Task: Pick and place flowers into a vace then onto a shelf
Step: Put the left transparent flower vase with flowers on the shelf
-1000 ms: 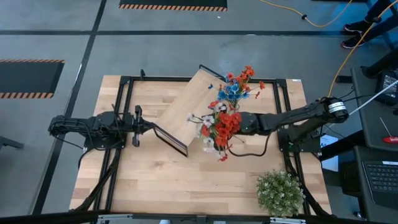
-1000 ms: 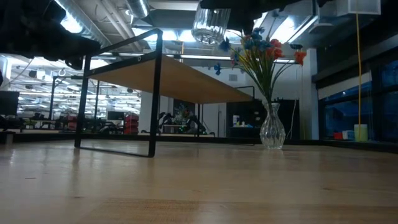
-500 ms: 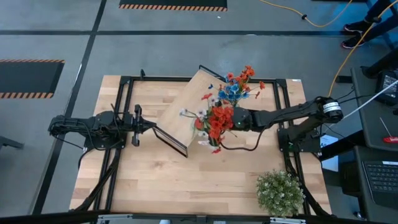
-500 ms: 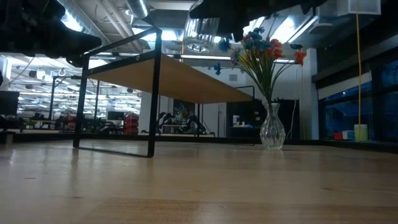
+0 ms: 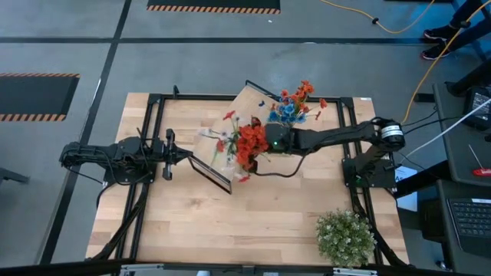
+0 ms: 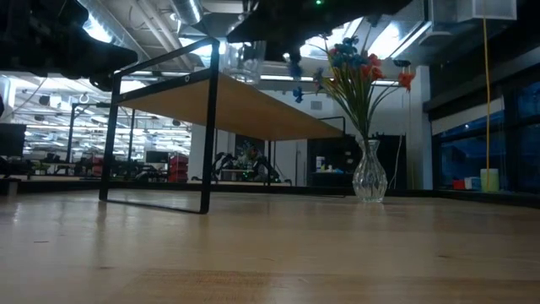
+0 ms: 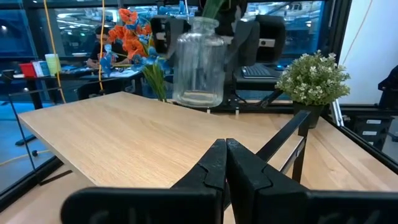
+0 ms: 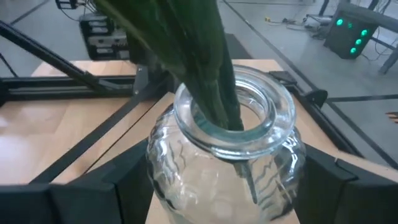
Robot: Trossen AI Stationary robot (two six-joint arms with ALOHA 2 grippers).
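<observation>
The flowers [image 5: 245,144], mostly red with a few white, stand in a clear glass vase [image 8: 224,155] with their green stems [image 8: 214,87] in its neck. My right gripper [image 5: 262,142] is shut on this vase over the shelf [image 5: 238,107], a light-wood board on a black wire frame. In the left wrist view the vase [image 7: 199,59] stands close over the board [image 7: 137,137]; I cannot tell whether they touch. My left gripper [image 7: 225,152] is shut at the shelf's left edge [image 5: 192,157]; whether it touches the edge is unclear. My right gripper pinches the vase's ribbed body [image 8: 186,180] between its two fingers [image 8: 93,190], one on each side. The fingers come level from the table's right. The vase is upright, with the flowers rising out of its neck [image 8: 267,118].
A second glass vase [image 6: 369,173] with red-orange and blue flowers [image 5: 293,103] stands on the table behind the shelf's far right corner. A bushy green plant [image 5: 345,236] sits at the table's near right corner. Bare tabletop [image 5: 230,222] lies near the shelf.
My right gripper has carried the vase with the flowers toward the table's left and a little toward its far edge. The vase has gone from beside the shelf's right edge to over the shelf board, staying upright.
</observation>
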